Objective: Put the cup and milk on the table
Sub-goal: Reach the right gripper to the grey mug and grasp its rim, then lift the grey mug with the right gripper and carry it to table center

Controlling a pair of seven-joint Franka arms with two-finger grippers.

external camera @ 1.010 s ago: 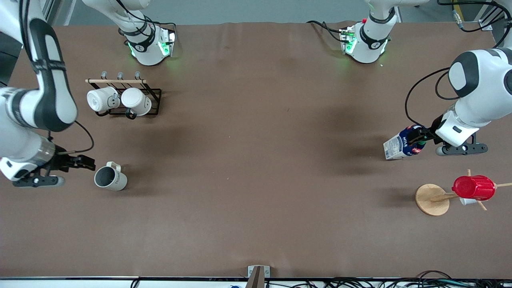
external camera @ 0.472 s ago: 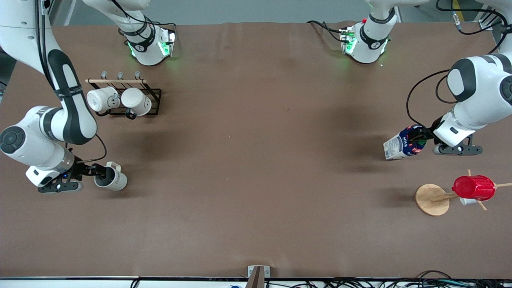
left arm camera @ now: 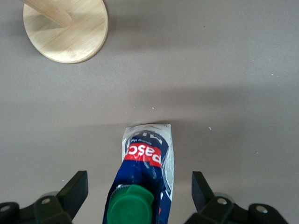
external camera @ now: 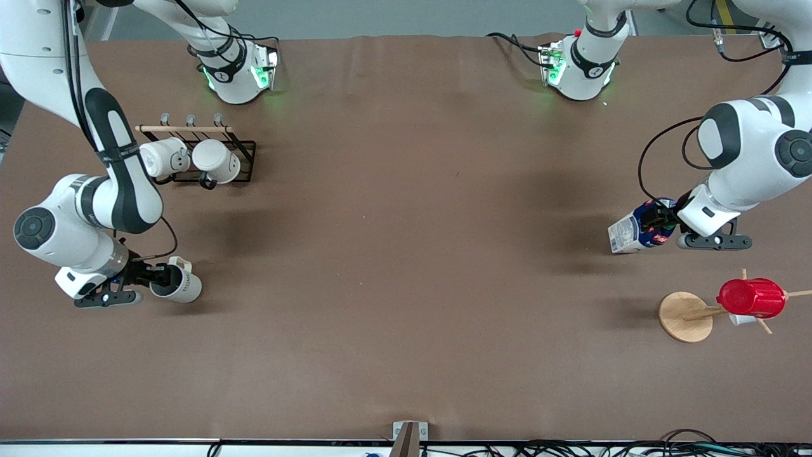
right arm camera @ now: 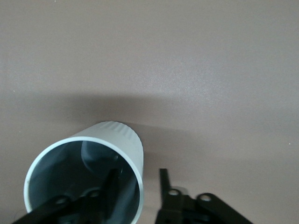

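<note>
Everywhere plain brown table (external camera: 406,285), left hand (left arm camera: 140,196) released astride milk (left arm camera: 145,177), right hand (right arm camera: 138,186) straddling cup (right arm camera: 84,182) wall, grip uncertain

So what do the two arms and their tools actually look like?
Both arms are glossy white with rounded shells and black bands at the joints. A black cable loops along each forearm. Their bases glow green at the table edge. The left tool and right tool are black, with two slim matte fingers on a black crossbar fixed with small screws. No lettering shows on either tool.

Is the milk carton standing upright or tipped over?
Standing upright. The milk carton stands on its base on the table, green cap toward the open left gripper that straddles it.
</note>
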